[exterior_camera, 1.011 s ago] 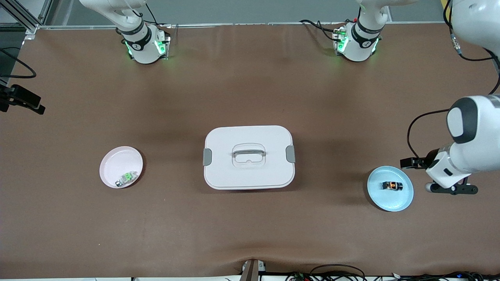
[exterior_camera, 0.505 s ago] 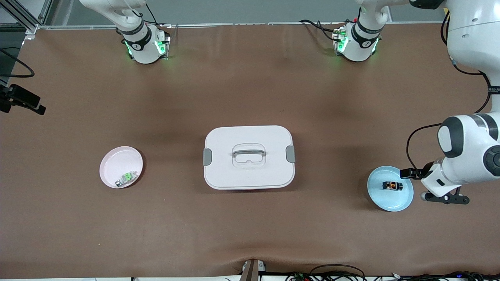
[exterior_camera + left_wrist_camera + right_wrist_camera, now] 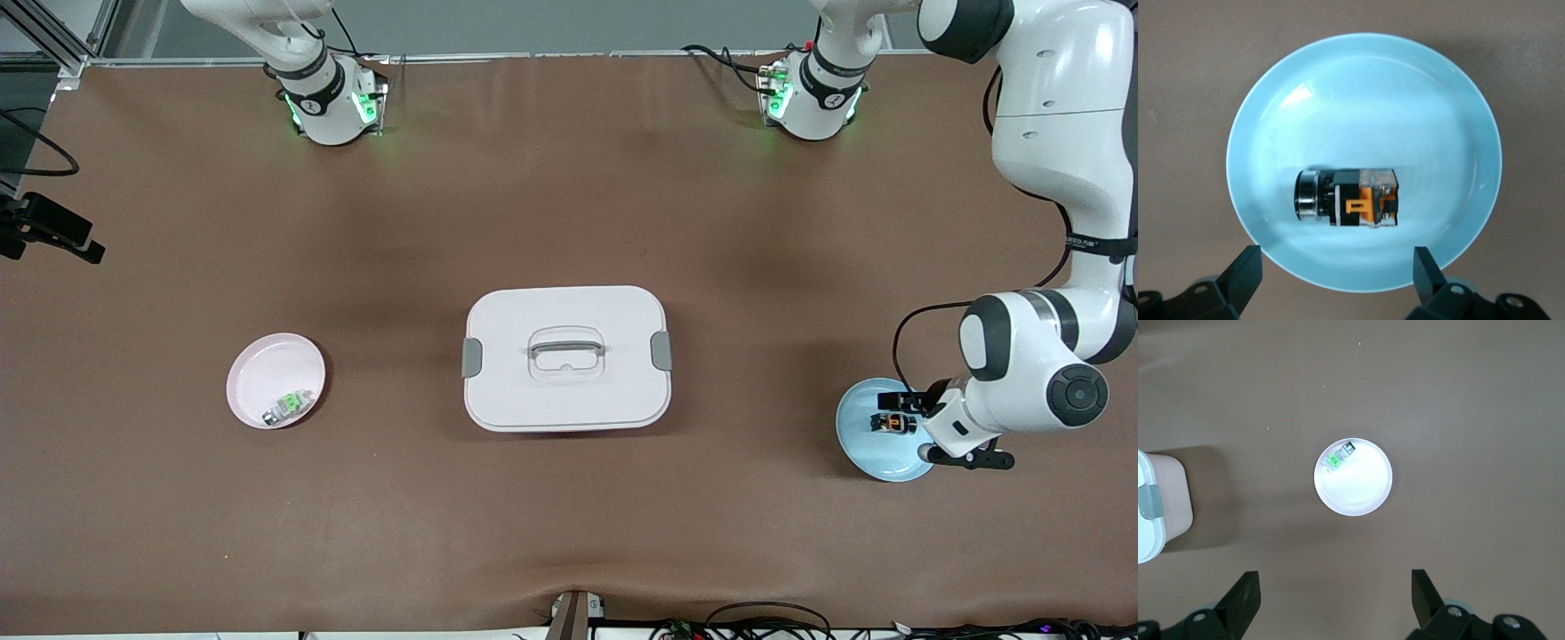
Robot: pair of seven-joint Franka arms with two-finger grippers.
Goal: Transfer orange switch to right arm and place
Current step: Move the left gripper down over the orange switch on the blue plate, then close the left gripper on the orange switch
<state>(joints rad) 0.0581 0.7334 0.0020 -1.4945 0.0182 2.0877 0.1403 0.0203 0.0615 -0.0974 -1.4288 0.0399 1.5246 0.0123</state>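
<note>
Over the past second we see the left arm lower its left gripper (image 3: 925,436) toward the blue plate (image 3: 867,449). Its spread fingers (image 3: 1245,270) now hang over the orange switch (image 3: 1346,197).

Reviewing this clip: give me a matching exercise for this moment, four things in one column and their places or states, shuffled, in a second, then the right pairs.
Things:
1. orange switch
2. green-and-white piece
3. white lidded box
4. left pincer

Places or states:
A. on the pink plate, toward the right arm's end of the table
B. at the middle of the table, lid on
C. open, over the blue plate
D. lying on its side on the blue plate

Pairs: 1-D, 2-A, 3-B, 4-C
</note>
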